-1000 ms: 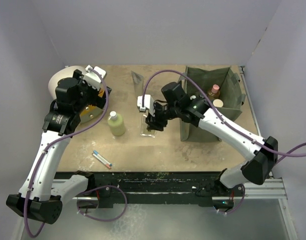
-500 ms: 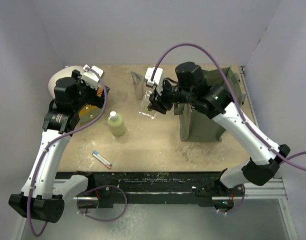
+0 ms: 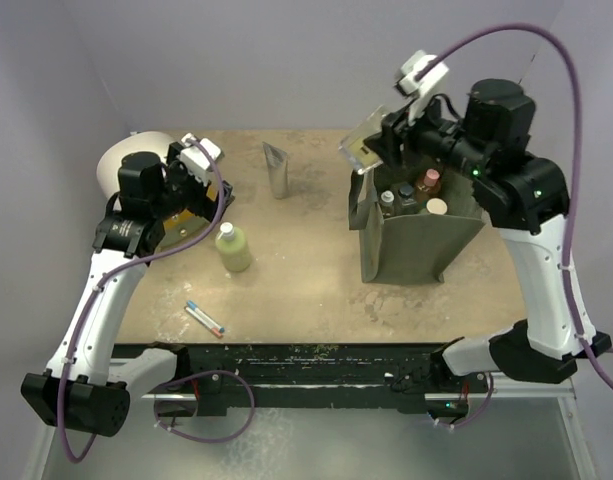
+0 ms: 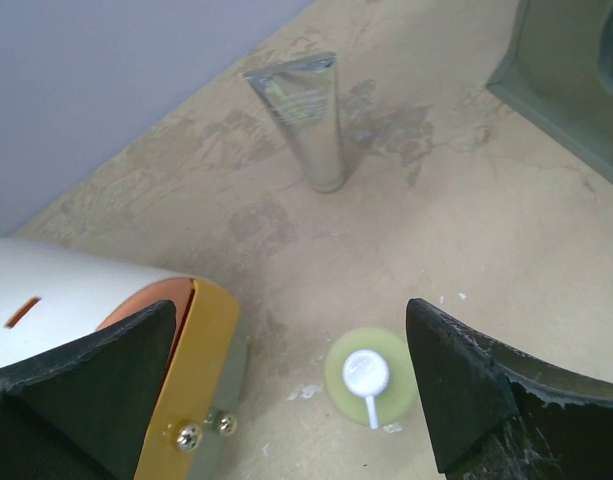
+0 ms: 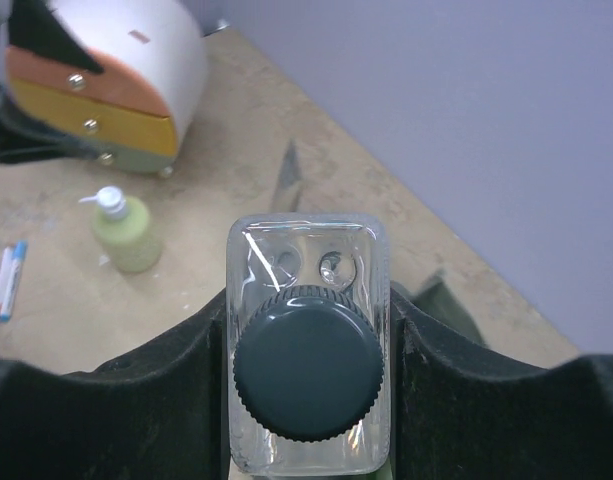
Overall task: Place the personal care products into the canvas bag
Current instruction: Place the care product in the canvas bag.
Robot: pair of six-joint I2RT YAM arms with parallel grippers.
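Note:
My right gripper [image 3: 378,150] is shut on a clear bottle with a black cap [image 5: 308,362], held high above the left rim of the olive canvas bag [image 3: 416,240]; the bottle also shows in the top view [image 3: 362,148]. Inside the bag stand a black-capped bottle [image 3: 387,198], an amber bottle [image 3: 430,181] and a light-capped one [image 3: 438,207]. A pale green bottle [image 3: 232,247] stands on the table, below my open left gripper [image 4: 306,380], and shows in the left wrist view [image 4: 370,376]. A silver-grey tube [image 3: 277,168] stands behind it, also in the left wrist view [image 4: 308,118].
A white and orange domed box [image 3: 136,175] sits at the far left, close to my left gripper. Two pens, one red and one blue, lie near the front edge. Walls close in the table at the back and sides.
My right gripper has lifted the clear bottle off the table's middle and carried it up and right, over the bag's left rim. The left gripper has shifted slightly.

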